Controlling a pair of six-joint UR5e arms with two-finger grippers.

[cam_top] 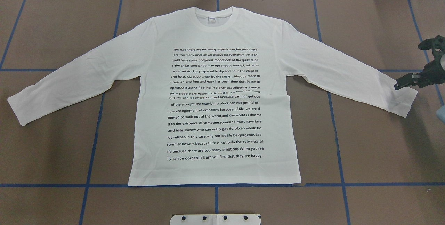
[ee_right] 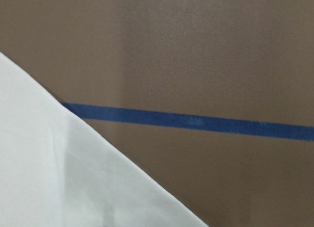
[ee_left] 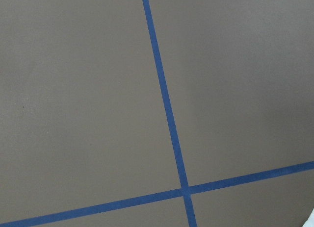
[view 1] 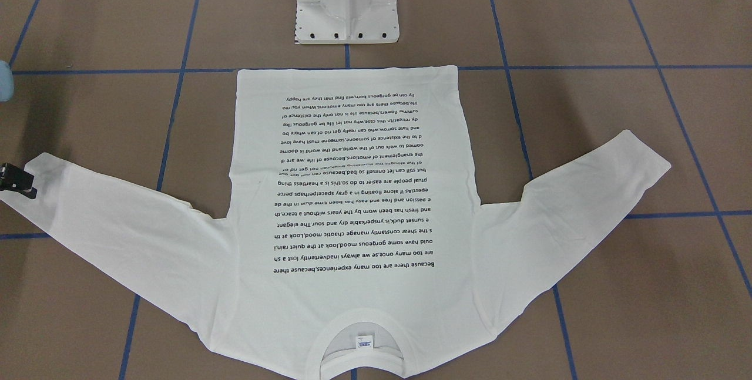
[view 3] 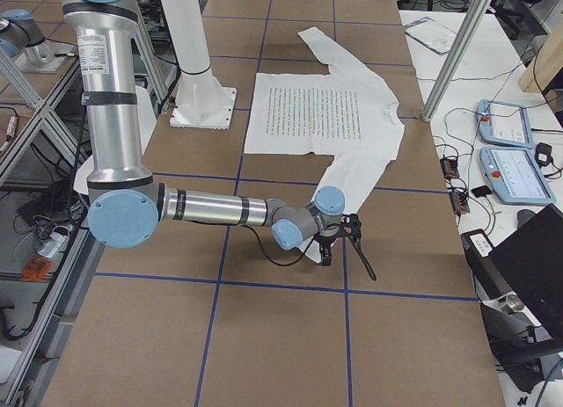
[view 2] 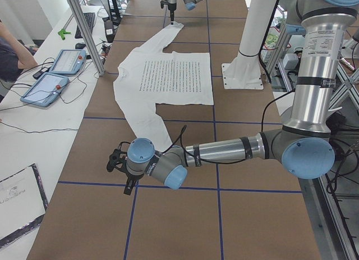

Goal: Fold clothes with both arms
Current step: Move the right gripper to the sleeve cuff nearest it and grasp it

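The white long-sleeved T-shirt (cam_top: 215, 113) lies flat on the brown table, printed text up, collar (cam_top: 213, 18) at the far side and both sleeves spread out. My right gripper (cam_top: 410, 80) hovers at the right sleeve's cuff (cam_top: 405, 105). It also shows in the front-facing view (view 1: 20, 183) and the exterior right view (view 3: 347, 249), where its jaws look apart and empty. The right wrist view shows the sleeve edge (ee_right: 73, 178). My left gripper (view 2: 119, 164) shows in the exterior left view, just past the left cuff (view 2: 162, 143). It is open.
The white pedestal base (view 1: 346, 10) stands just behind the shirt's hem. Blue tape lines (ee_left: 167, 114) grid the table. Operator tablets (view 2: 59, 62) and metal frame posts (view 2: 84, 30) line the far side, and a seated person (view 2: 11, 52) is at the edge.
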